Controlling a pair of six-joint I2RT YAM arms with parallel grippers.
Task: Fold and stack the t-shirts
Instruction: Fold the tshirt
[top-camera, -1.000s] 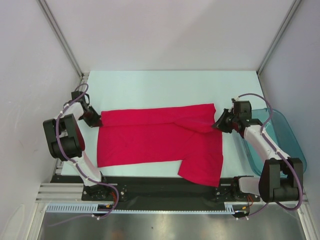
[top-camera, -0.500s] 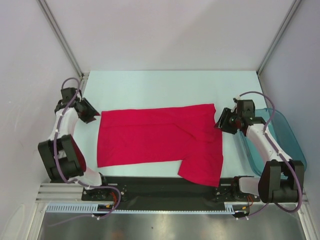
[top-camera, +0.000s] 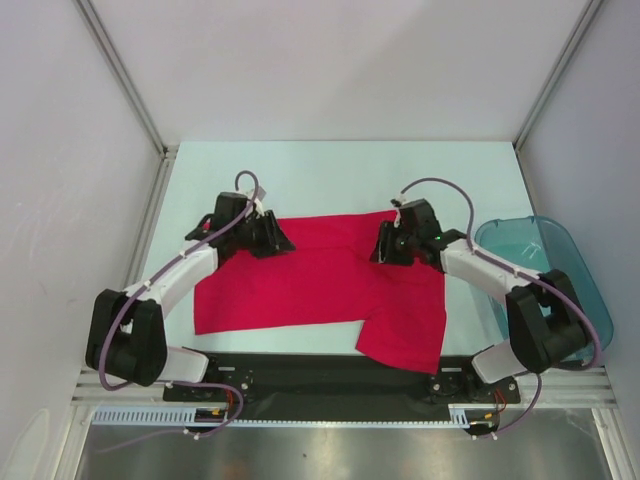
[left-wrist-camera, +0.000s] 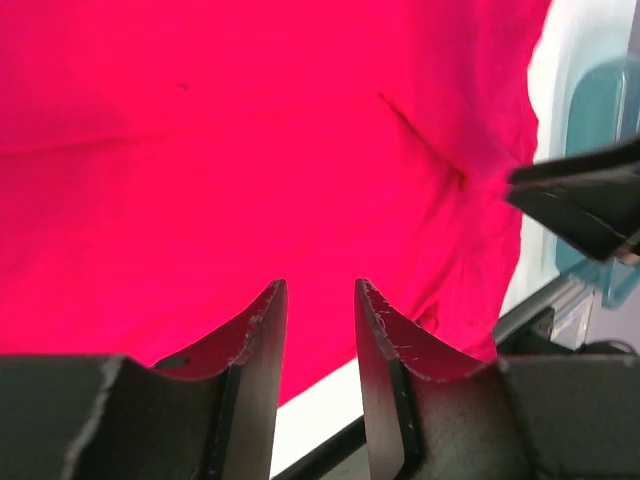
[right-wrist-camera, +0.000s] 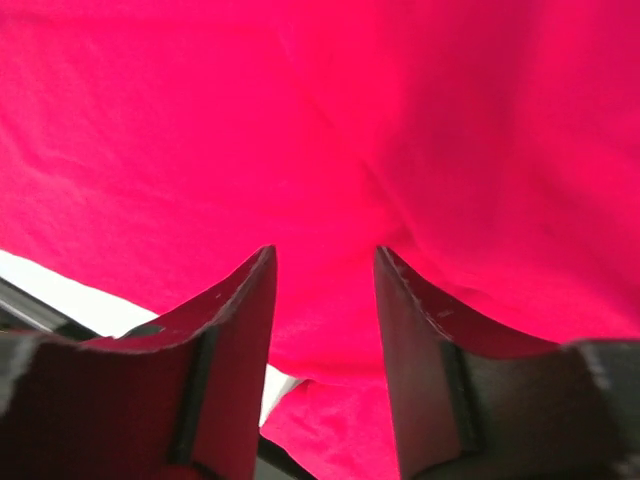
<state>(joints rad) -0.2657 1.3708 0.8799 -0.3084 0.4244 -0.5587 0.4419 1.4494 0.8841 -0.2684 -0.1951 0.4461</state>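
L gripper (top-camera: 274, 240) hangs well left of the teal plastic bin (top-camera: 577, 264), over the far edge of the red t-shirt (top-camera: 300, 285). Its jaws are apart w/ nothing between them; the wrist cam shows red cloth, some white table and the black rail through the gap. Can't tell if the tips touch the fabric. The t-shirt lies spread out on the white table (top-camera: 330, 170), left of the bin and close to it but not touching. It's mostly flat, w/ a diagonal crease running toward the bin side. The corner nearest the bin hangs lower than the rest and reaches the black rail (top-camera: 300, 370) at the near edge. R gripper (top-camera: 385, 246) is between the L gripper and the bin, also over the shirt's far edge. Its jaws are spread too, holding nothing, w/ red cloth below. The R arm crosses the gap between shirt and bin.
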